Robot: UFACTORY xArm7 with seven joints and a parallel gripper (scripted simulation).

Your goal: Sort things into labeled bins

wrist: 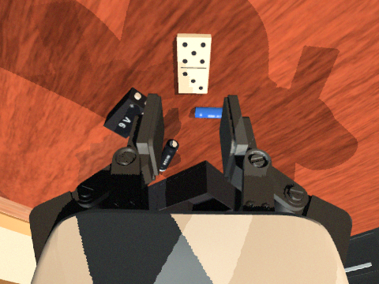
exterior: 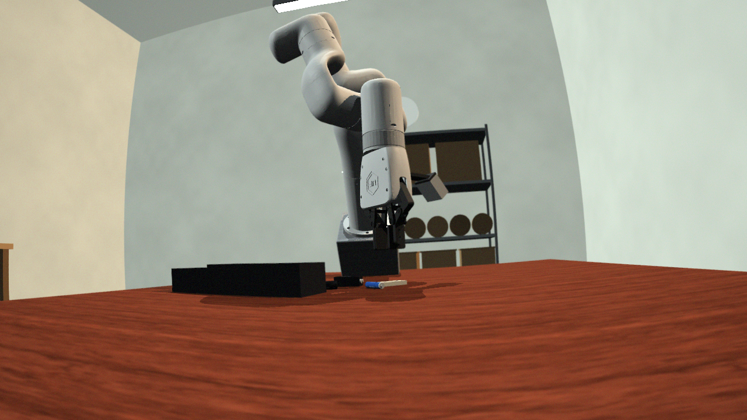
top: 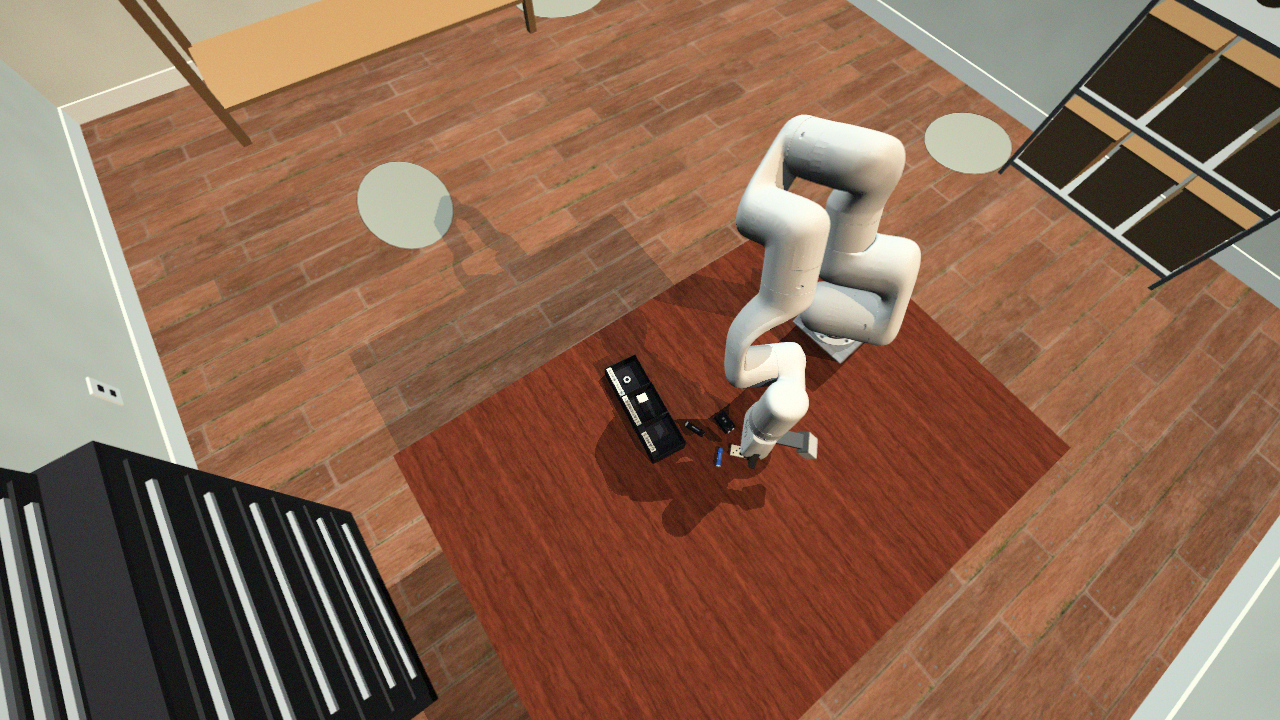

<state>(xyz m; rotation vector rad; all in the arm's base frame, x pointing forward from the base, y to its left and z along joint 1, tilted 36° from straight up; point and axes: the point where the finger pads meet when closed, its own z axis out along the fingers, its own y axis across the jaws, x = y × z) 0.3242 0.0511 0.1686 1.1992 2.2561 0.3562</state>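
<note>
My gripper [wrist: 192,112] [exterior: 389,247] is open and empty, above the table. A cream domino [wrist: 193,63] [exterior: 398,283] [top: 735,451] lies ahead of the fingers in the wrist view. A blue battery [wrist: 208,113] [top: 718,457] [exterior: 373,284] lies beside it, partly hidden by a finger. A black 9 V battery [wrist: 124,114] [top: 725,420] [exterior: 346,280] and a small black cylindrical battery [wrist: 170,153] [top: 693,428] lie nearer the bins. Three joined black bins [top: 669,442] [exterior: 250,280] stand on the table; their labels are too small to read. The far bin holds a ring-like thing [top: 626,379], the middle one a pale square thing [top: 642,397].
The bins' edge [wrist: 185,181] shows below the fingers in the wrist view. The arm's base [top: 838,344] [exterior: 367,255] stands on the table [top: 572,573] [exterior: 470,354] behind the things. A drawer cabinet and shelves stand off the table.
</note>
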